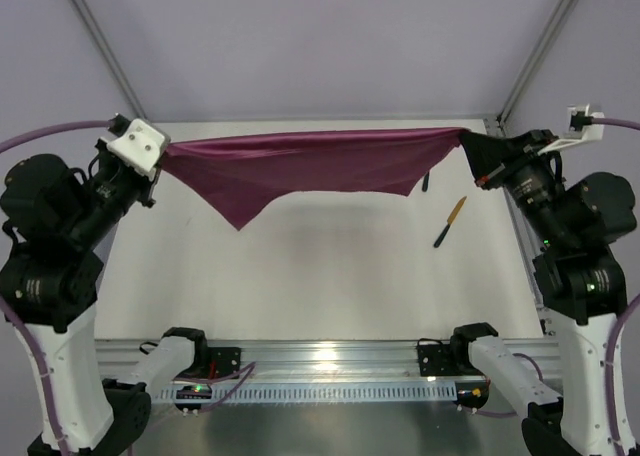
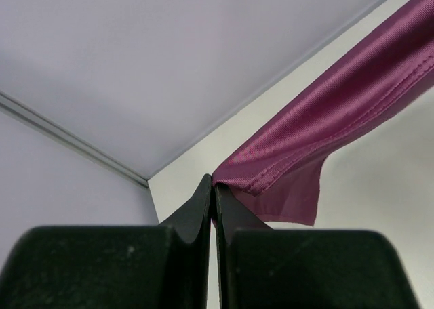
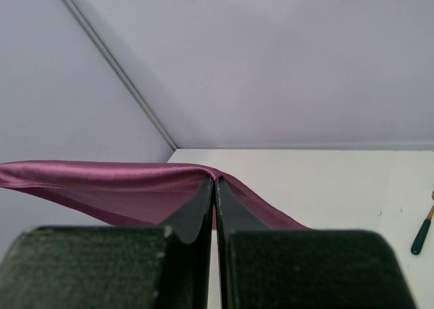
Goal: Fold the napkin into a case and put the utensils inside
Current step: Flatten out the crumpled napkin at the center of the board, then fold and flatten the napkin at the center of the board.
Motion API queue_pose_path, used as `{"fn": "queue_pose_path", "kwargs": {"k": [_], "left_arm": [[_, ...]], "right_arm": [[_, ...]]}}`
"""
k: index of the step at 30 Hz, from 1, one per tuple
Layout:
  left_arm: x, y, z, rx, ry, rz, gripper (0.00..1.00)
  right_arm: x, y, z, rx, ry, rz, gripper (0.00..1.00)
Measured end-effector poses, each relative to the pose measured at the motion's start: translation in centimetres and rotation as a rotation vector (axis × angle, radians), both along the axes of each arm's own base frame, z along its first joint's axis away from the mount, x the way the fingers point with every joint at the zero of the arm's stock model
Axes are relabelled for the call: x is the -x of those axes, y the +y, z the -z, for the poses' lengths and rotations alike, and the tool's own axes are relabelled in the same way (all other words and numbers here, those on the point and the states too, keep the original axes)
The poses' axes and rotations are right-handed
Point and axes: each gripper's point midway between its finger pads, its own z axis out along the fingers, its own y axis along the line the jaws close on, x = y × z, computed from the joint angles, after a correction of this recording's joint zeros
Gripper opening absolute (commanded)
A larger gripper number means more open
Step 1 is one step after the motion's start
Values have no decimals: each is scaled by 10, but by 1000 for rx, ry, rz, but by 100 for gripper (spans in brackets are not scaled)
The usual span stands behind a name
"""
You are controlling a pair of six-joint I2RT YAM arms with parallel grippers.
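Magenta napkin [image 1: 300,166] hung taut above worktop [image 1: 300,286], corners clamped by left fingers [image 2: 202,206] and right fingers [image 3: 205,199]; knife [image 1: 450,221] lay clear, second utensil [image 1: 425,183] mostly hidden under napkin edge.

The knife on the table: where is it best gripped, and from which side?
Grip the knife by its dark handle, coming straight down from above and closing across its width. It lies flat, slim and diagonal, clear of the raised napkin.
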Motion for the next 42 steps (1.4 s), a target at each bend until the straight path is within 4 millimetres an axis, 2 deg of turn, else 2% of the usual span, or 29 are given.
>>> {"fn": "queue_pose_path", "kwargs": {"k": [5, 9, 12, 15, 19, 22, 23, 24, 25, 29, 33, 35, 37, 39, 42], "left_arm": [[43, -4, -15, 7, -27, 48, 0], [64, -5, -18, 14, -29, 69, 0], [66, -6, -15, 16, -20, 71, 0], [51, -4, 0, 20, 26, 51, 0], [-3, -4, 36, 11, 149, 10, 0], [-64, -7, 76, -5, 260, -12, 0], [-85, -8, 93, -11, 300, -18, 0], [-112, -10, 115, -19, 351, -25, 0], [-133, -11, 137, -27, 398, -32, 0], [-198, -16, 217, -51, 554, -45, 0], [-240, -17, 278, -65, 658, -55, 0], [-256, -16, 294, -67, 681, -59, 0], [-269, -14, 306, -67, 692, -61, 0], [-272, -12, 313, -64, 701, -59, 0], [-269, -9, 314, -68, 688, -39, 0]], "right_arm": [[46, -2, -30, 3, -69, -31, 4], [70, -3, -37, 10, -87, -45, 4], [71, -3, -31, 14, -67, -47, 4], [51, -1, -13, 19, -6, -40, 4], [-10, 5, 39, 30, 156, -20, 4], [-72, 9, 93, 42, 310, 12, 4], [-89, 10, 109, 47, 351, 22, 4], [-113, 12, 136, 55, 414, 35, 4], [-127, 12, 153, 61, 454, 44, 4], [-184, 14, 234, 79, 618, 81, 4], [-227, 15, 297, 88, 736, 101, 4], [-244, 16, 320, 89, 770, 105, 4], [-250, 17, 339, 91, 802, 107, 4], [-249, 16, 347, 87, 823, 110, 4], [-247, 16, 346, 81, 806, 111, 4]]}}
